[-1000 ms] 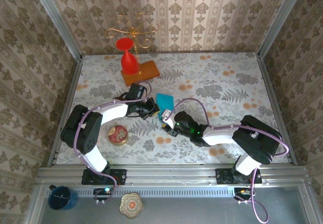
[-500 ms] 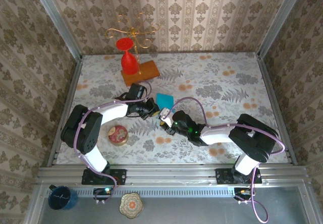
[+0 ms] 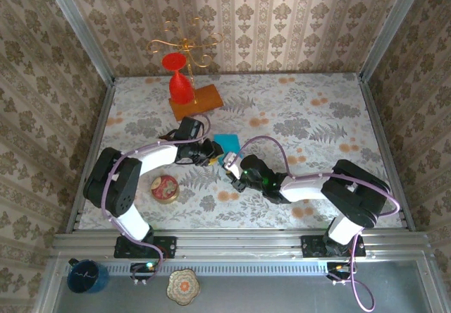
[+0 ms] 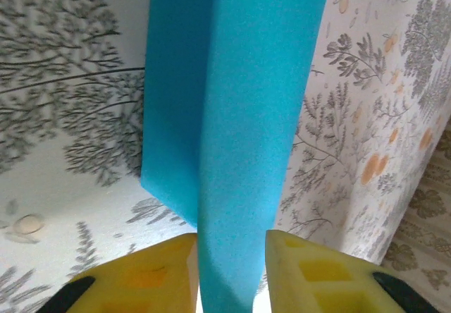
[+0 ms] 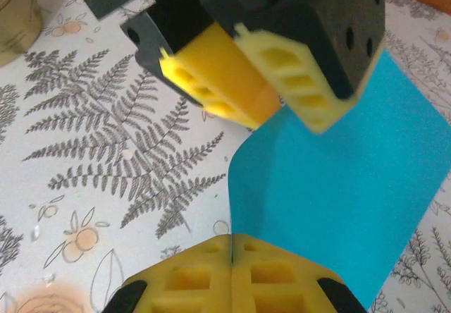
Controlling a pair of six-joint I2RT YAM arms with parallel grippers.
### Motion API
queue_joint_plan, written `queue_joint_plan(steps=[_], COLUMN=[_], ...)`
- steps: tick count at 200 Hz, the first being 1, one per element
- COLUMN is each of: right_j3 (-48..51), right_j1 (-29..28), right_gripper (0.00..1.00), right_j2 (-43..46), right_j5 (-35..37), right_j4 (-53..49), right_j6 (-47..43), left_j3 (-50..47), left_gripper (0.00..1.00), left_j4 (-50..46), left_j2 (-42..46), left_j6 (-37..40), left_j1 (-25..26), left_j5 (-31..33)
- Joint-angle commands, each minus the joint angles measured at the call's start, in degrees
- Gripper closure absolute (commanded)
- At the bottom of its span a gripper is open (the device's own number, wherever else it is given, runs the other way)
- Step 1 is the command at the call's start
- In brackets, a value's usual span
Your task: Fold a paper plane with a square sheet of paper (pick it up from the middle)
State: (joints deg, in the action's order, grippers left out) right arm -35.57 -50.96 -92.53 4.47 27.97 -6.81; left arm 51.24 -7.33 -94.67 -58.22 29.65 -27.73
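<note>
The square sheet of paper (image 3: pixel 227 142) is teal-blue and lifted off the floral table between my two grippers, bent along a lengthwise ridge (image 4: pixel 239 80). My left gripper (image 4: pixel 231 264) is open, its yellow fingers (image 4: pixel 165 271) standing on either side of the ridge, with a sliver of gap at the right one. In the right wrist view those same fingers (image 5: pixel 211 87) sit over the paper's far edge. My right gripper (image 5: pixel 231 256) is shut, pads pressed together, pinching the near edge of the paper (image 5: pixel 331 186). From above, the left gripper (image 3: pixel 211 152) and right gripper (image 3: pixel 230 159) almost meet.
A red glass (image 3: pixel 179 80) stands on an orange wooden block (image 3: pixel 197 100) at the back left, with a gold wire stand (image 3: pixel 184 45) behind it. A round red tin (image 3: pixel 165 188) sits near the left arm. The table's right half is bare.
My left gripper's jaws have parted around the paper. My right gripper has closed onto the paper's near edge and shifted slightly left.
</note>
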Motion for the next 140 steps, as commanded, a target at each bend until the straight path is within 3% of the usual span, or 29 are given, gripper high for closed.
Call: queue_joint_plan(steps=[1,62,140], right_j3=[0.75,3.38,3.94], right_j1=[0.91,2.10,4.52], right_gripper=[1.00,1.00,1.00], right_j2=[3.93,6.29,6.24], right_j5=[-5.11,-13.13,-18.14], right_j4=[-6.82,-11.22,-9.78], right_j6=[2.90,11.39,17.80], left_j3=[-0.62,2.29,11.65], left_gripper=[0.64,0.68,0.77], left_j4=[-3.63,-1.08,-7.37], left_j2=[3.66,2.89,-10.12], left_j6=[2.80,6.72,12.87], left_j1=[-0.91,2.39,5.93], left_j5=[2.75,2.41,0.48])
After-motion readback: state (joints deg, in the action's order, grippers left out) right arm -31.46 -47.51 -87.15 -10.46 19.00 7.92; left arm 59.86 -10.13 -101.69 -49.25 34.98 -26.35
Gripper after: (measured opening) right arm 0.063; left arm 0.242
